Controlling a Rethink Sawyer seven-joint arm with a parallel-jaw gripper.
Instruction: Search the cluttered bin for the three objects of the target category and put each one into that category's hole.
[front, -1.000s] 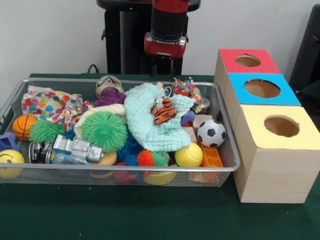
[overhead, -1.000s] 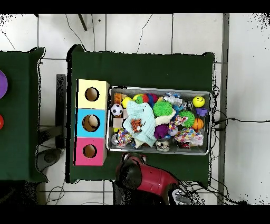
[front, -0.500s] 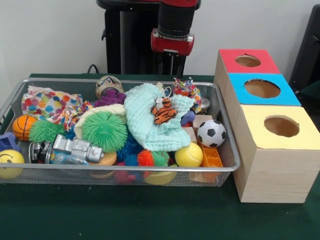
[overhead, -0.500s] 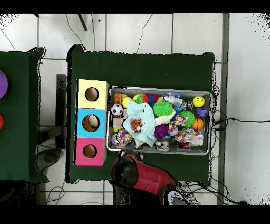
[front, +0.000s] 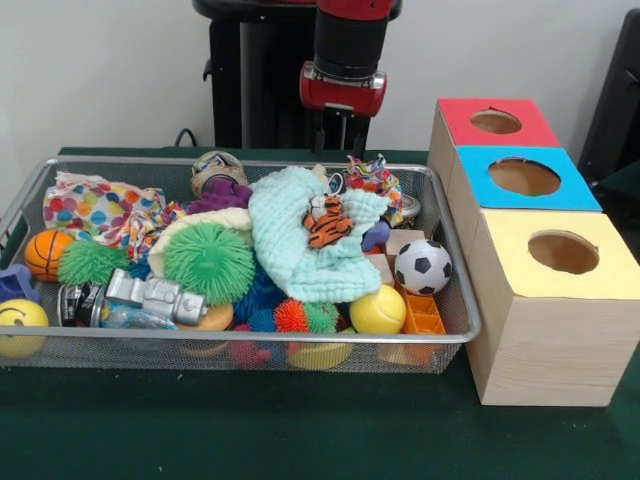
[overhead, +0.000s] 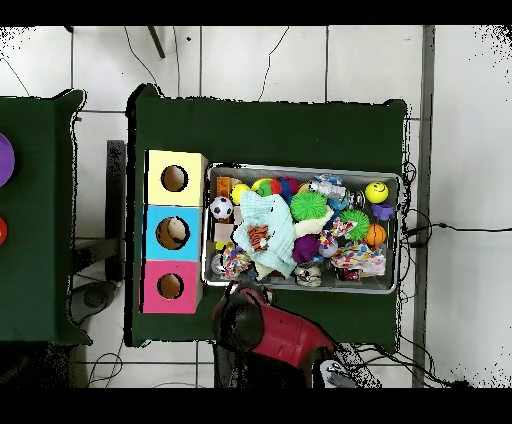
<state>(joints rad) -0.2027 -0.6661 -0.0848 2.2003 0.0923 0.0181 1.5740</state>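
The pincer (front: 335, 128) hangs behind the far rim of the bin (front: 455, 300), above the worktop (front: 300, 430) and clear of everything in the bin; whether its fingers are spread or pressed together I cannot tell; from overhead the arm (overhead: 262, 328) sits just outside the bin's (overhead: 300, 288) base-side rim, near the end closest to the boxes. One dotted cloth (front: 372, 178) lies bunched at the far rim, just below and a little right of the pincer in the front view, beside the mint cloth (front: 295, 240) that carries a small tiger toy (front: 326, 222); a larger dotted cloth (front: 100, 212) lies at the bin's far left corner, well apart from the pincer, its long axis running along the far rim, one end toward the green spiky ball (front: 208, 262); a third piece cannot be told apart in the clutter. The hole (front: 563, 252) opens upward in the yellow box (front: 545, 330), nearest the camera, right of the bin.
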